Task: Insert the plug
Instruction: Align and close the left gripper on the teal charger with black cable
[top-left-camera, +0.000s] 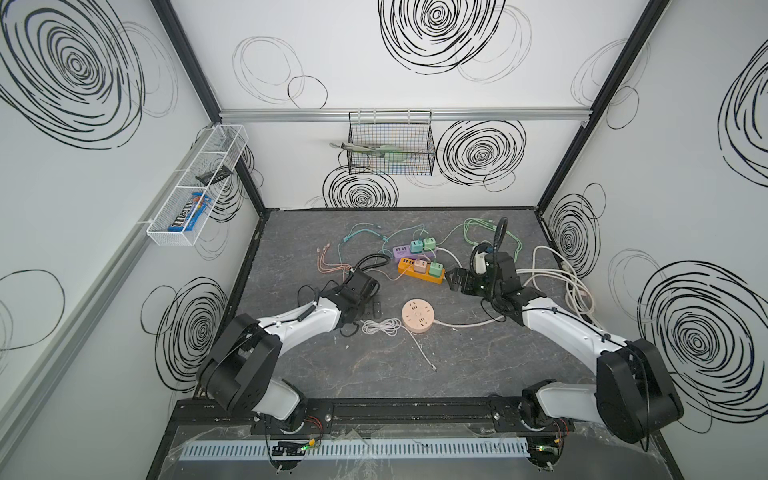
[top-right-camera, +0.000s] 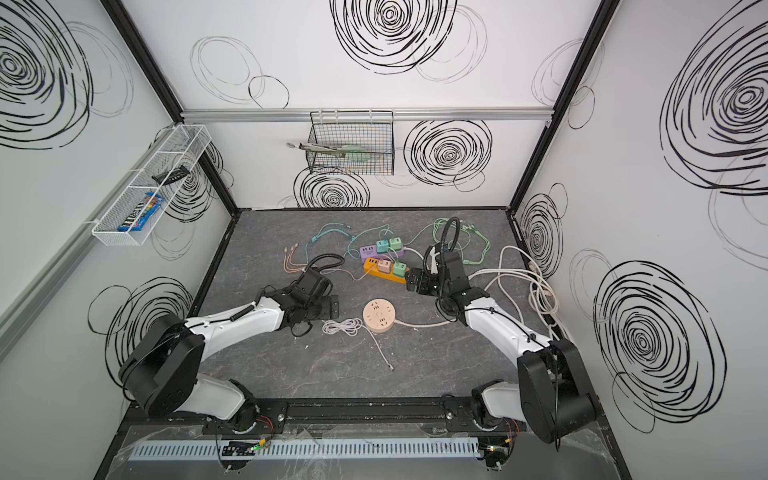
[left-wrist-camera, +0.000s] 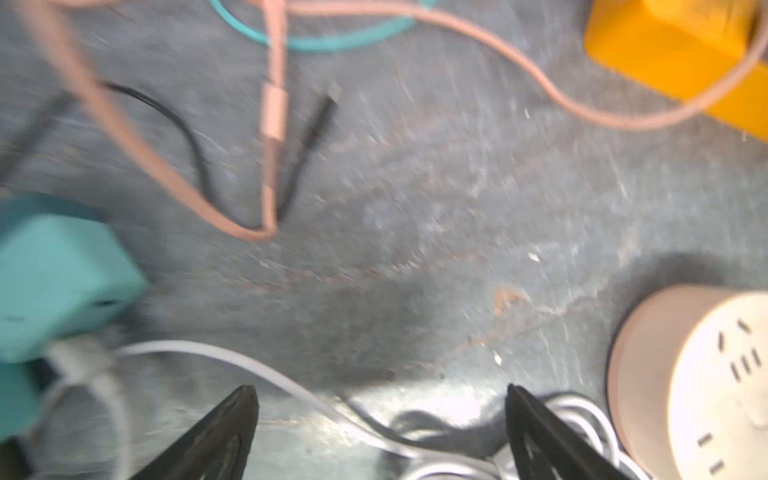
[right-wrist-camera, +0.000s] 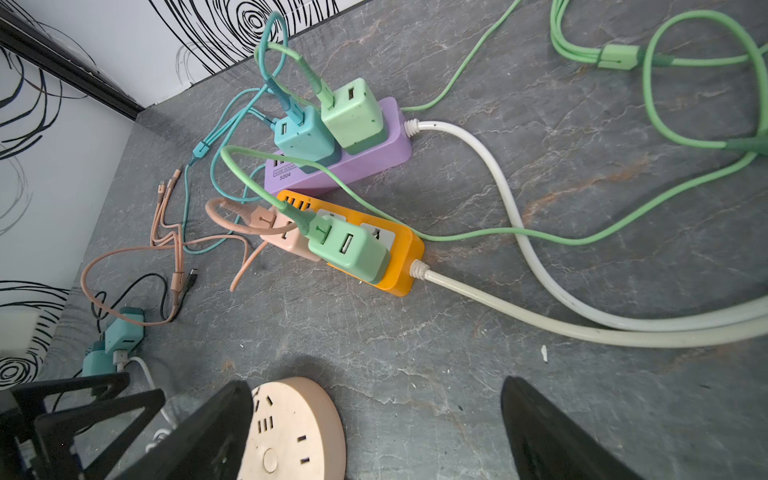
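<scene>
While both claws hang released and empty | teal plug (left-wrist-camera: 54, 282) lies on table (left-wrist-camera: 415, 208) beside left gripper (left-wrist-camera: 380, 395), round socket (left-wrist-camera: 698, 386) close by | right gripper (right-wrist-camera: 376, 388) hovers by orange strip (right-wrist-camera: 399, 270) | risk: white cable (left-wrist-camera: 178, 343) under left jaws may snag, dragging plug askew.

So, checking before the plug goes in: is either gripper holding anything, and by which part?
Nothing is held: left gripper and right gripper both stand open and empty.

- Left arm (top-left-camera: 299, 320): white shells on the links, black housings at the joints.
- Right arm (top-left-camera: 557, 328): the same white and black, with a thin black cable along the link.
- Black corrugated hose (top-left-camera: 497, 236) at each wrist.
- Right gripper (right-wrist-camera: 375, 382): fingers (right-wrist-camera: 552, 436) black and wedge-shaped.
</scene>
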